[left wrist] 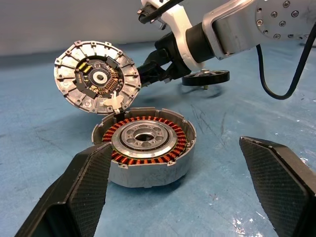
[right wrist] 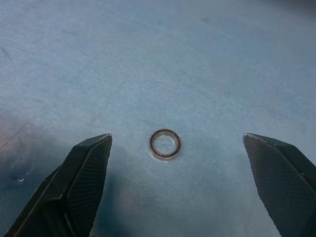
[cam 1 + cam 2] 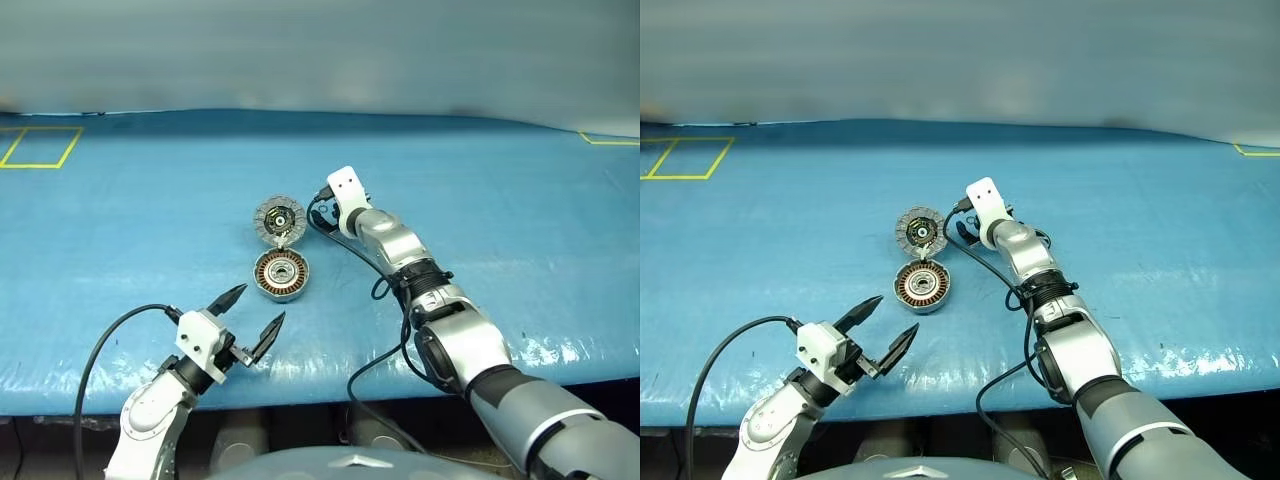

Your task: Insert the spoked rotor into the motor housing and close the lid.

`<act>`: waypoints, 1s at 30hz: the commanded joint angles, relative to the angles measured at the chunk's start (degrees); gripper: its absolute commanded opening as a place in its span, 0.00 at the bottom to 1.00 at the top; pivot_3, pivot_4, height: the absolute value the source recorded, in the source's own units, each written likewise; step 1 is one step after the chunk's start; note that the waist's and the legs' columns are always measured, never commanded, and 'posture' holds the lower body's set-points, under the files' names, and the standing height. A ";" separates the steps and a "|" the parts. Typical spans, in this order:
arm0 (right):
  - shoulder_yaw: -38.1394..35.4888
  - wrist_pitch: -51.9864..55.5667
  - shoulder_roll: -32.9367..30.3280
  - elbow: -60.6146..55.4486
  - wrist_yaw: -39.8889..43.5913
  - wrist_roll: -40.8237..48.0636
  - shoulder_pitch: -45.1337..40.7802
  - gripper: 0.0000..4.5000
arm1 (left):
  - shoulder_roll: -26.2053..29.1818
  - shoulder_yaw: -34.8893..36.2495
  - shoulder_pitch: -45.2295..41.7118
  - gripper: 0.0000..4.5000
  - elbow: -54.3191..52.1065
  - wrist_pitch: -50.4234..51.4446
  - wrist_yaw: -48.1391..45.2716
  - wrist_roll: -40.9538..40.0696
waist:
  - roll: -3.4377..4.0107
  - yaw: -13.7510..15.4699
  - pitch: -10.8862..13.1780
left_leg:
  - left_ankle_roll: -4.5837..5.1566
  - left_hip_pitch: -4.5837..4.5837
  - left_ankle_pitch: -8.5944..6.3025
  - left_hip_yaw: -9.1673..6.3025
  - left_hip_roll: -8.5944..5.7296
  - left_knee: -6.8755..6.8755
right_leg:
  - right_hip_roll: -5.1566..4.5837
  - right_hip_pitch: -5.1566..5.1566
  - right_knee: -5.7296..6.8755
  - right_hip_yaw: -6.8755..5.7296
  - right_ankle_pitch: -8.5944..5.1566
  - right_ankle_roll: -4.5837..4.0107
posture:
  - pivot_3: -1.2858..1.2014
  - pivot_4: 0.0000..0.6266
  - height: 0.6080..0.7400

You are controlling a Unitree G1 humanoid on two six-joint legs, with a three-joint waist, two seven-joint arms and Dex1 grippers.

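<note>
Our left gripper (image 3: 253,312) waits wide open (right gripper (image 1: 157,70) too, holding nothing); housing (image 3: 281,275) has no rotor (image 1: 205,78), lid (image 3: 279,219) still open.

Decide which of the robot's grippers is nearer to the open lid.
Right. The right gripper reaches in just beside the lid, its fingers spread. The left gripper hangs open on the near side of the motor housing, farther off.

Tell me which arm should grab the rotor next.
Right. Its open gripper sits just beside the rotor, past the lid. The left gripper, also open, is at the table's near edge, with the housing between it and the rotor.
</note>
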 commanded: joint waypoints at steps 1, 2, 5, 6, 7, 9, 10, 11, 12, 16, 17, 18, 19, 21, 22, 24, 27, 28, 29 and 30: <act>-1.53 -3.14 1.17 1.77 -0.70 -0.07 -2.48 1.00 | -0.23 -0.19 0.18 0.99 0.59 -2.28 1.45 -0.14 | 0.01 -0.35 0.00 | 0.00 0.00 0.00 -0.01 0.00 0.00 | 0.01 0.00 0.00 0.00 0.00 0.00 | 0.52 0.24 1.00; -1.67 -3.50 1.56 2.56 -0.72 -0.11 -2.66 1.00 | -0.18 -0.28 0.17 0.99 0.67 -2.26 1.76 -0.16 | 0.01 -0.47 0.00 | 0.00 0.00 0.00 -0.01 0.01 -0.02 | 0.00 0.00 0.00 0.01 0.00 0.00 | 0.52 0.24 1.00; -2.23 -4.58 2.59 4.76 -1.24 -0.16 -3.27 1.00 | -0.42 -0.53 0.05 0.99 0.68 -2.21 2.42 -1.15 | 0.02 -0.77 0.01 | 0.00 0.01 0.00 0.00 0.01 -0.06 | 0.01 -0.02 0.00 0.02 0.00 0.00 | 0.52 0.24 1.00; -2.46 -4.88 2.84 5.37 -1.41 -0.12 -3.48 1.00 | -0.54 -0.57 -0.02 0.99 0.67 -2.25 2.69 -1.33 | 0.03 -0.77 0.02 | 0.00 0.01 0.00 -0.01 0.01 -0.06 | 0.02 -0.02 0.00 0.01 0.00 0.00 | 0.52 0.24 1.00; -2.59 -5.18 3.23 5.97 -1.52 -0.12 -3.71 1.00 | -0.55 -0.69 -0.15 0.99 0.58 -2.07 2.78 -1.56 | 0.04 -0.77 0.02 | 0.00 0.00 0.00 -0.02 0.01 -0.06 | 0.01 -0.02 0.00 0.01 0.00 0.00 | 0.52 0.24 1.00; -2.62 -5.65 3.88 6.93 -1.53 -0.25 -4.05 1.00 | -0.38 -0.90 -0.29 0.99 0.44 -1.82 2.98 -1.74 | 0.04 -0.78 0.03 | 0.00 0.00 0.00 -0.01 0.03 -0.06 | 0.01 -0.02 0.00 0.01 0.00 0.00 | 0.52 0.24 1.00; -2.57 -5.88 4.16 7.29 -1.56 -0.39 -4.18 1.00 | -0.27 -1.01 -0.32 0.99 0.31 -1.60 3.11 -1.90 | 0.04 -0.82 0.03 | 0.00 0.00 0.00 -0.01 0.03 -0.06 | 0.00 -0.02 0.00 0.03 0.00 0.00 | 0.52 0.24 1.00; -2.63 -6.10 4.45 7.58 -1.47 -0.36 -4.31 1.00 | -0.17 -1.15 -0.34 0.99 0.15 -1.43 3.29 -1.99 | 0.05 -0.87 0.03 | 0.00 0.00 0.00 -0.01 0.03 -0.06 | 0.00 -0.03 0.00 0.03 0.00 0.00 | 0.52 0.24 1.00; -2.72 -6.30 4.69 7.88 -1.42 -0.33 -4.46 1.00 | -0.10 -1.27 -0.38 0.99 0.02 -1.32 3.45 -2.05 | 0.05 -0.90 0.03 | 0.00 0.00 0.00 -0.01 0.02 -0.06 | 0.00 -0.03 0.00 0.03 0.00 0.00 | 0.52 0.24 1.00; -3.15 -7.30 5.48 9.55 -1.62 -0.31 -5.04 1.00 | -0.04 -1.71 -0.37 0.99 -0.38 -1.12 4.13 -2.11 | 0.05 -0.92 0.03 | 0.00 0.00 0.00 -0.03 0.03 -0.08 | 0.00 -0.03 -0.01 0.01 -0.01 -0.01 | 0.52 0.24 1.00; -3.23 -7.60 5.64 10.07 -1.73 -0.42 -5.18 1.00 | -0.05 -1.85 -0.39 0.99 -0.51 -1.04 4.32 -2.08 | 0.05 -0.94 0.03 | 0.00 0.00 0.00 -0.03 0.03 -0.08 | 0.00 -0.03 -0.01 0.01 -0.01 -0.01 | 0.52 0.24 1.00; -3.30 -7.90 5.79 10.60 -1.81 -0.52 -5.35 1.00 | -0.05 -2.00 -0.39 0.99 -0.64 -0.99 4.48 -2.09 | 0.05 -0.94 0.03 | 0.00 0.00 0.00 -0.03 0.02 -0.09 | 0.00 -0.03 -0.01 0.02 -0.01 -0.01 | 0.52 0.24 1.00; -3.39 -8.23 5.91 11.15 -1.88 -0.60 -5.52 1.00 | -0.07 -2.13 -0.39 0.99 -0.76 -0.96 4.67 -2.06 | 0.05 -0.94 0.03 | 0.00 0.00 0.00 -0.03 0.02 -0.09 | 0.00 -0.03 -0.01 0.01 -0.01 -0.01 | 0.52 0.24 1.00; -3.65 -8.98 5.93 12.38 -2.18 -0.72 -5.81 1.00 | -0.14 -2.35 -0.34 0.99 -1.02 -0.87 4.98 -2.05 | 0.06 -0.95 0.04 | 0.00 0.00 0.00 -0.03 0.02 -0.09 | 0.00 -0.04 -0.01 0.02 -0.01 -0.01 | 0.52 0.24 1.00; -3.79 -9.26 5.90 12.86 -2.34 -0.76 -5.92 1.00 | -0.14 -2.45 -0.31 0.99 -1.09 -0.84 5.10 -2.06 | 0.06 -0.95 0.04 | 0.00 0.00 0.00 -0.03 0.03 -0.09 | 0.00 -0.03 -0.01 0.02 -0.01 -0.01 | 0.52 0.24 1.00; -4.31 -9.90 5.72 13.78 -2.74 -0.68 -6.17 1.00 | -0.09 -2.67 -0.21 0.99 -1.26 -0.81 5.34 -2.07 | 0.07 -0.97 0.05 | 0.00 0.00 0.00 -0.02 0.03 -0.09 | -0.01 -0.03 -0.01 0.03 -0.01 -0.01 | 0.52 0.24 1.00; -5.37 -10.15 5.59 14.86 -3.32 -0.22 -6.57 1.00 | 0.08 -2.94 -0.04 0.99 -1.44 -0.75 5.67 -2.20 | 0.07 -0.97 0.05 | 0.00 0.00 0.00 -0.03 0.03 -0.09 | 0.00 -0.03 -0.01 0.02 -0.01 -0.02 | 0.52 0.24 1.00; -5.62 -10.17 5.59 15.21 -3.41 -0.24 -6.67 1.00 | 0.17 -2.99 -0.01 0.99 -1.46 -0.73 5.76 -2.16 | 0.08 -0.97 0.05 | 0.00 0.00 0.00 -0.03 0.03 -0.09 | 0.00 -0.03 -0.01 0.01 -0.01 -0.02 | 0.52 0.24 1.00; -5.69 -10.15 5.58 15.59 -3.68 -0.45 -6.69 1.00 | 0.24 -3.02 0.04 0.99 -1.47 -0.73 5.82 -2.14 | 0.08 -0.98 0.05 | 0.00 0.00 0.00 -0.03 0.02 -0.10 | 0.00 -0.04 -0.01 0.02 -0.02 -0.02 | 0.52 0.24 1.00; -5.77 -10.15 5.58 15.87 -3.87 -0.64 -6.71 1.00 | 0.30 -3.05 0.08 0.99 -1.48 -0.74 5.87 -2.15 | 0.08 -0.99 0.05 | 0.00 0.00 0.00 -0.03 0.03 -0.11 | 0.00 -0.05 -0.01 0.02 -0.02 -0.02 | 0.52 0.24 1.00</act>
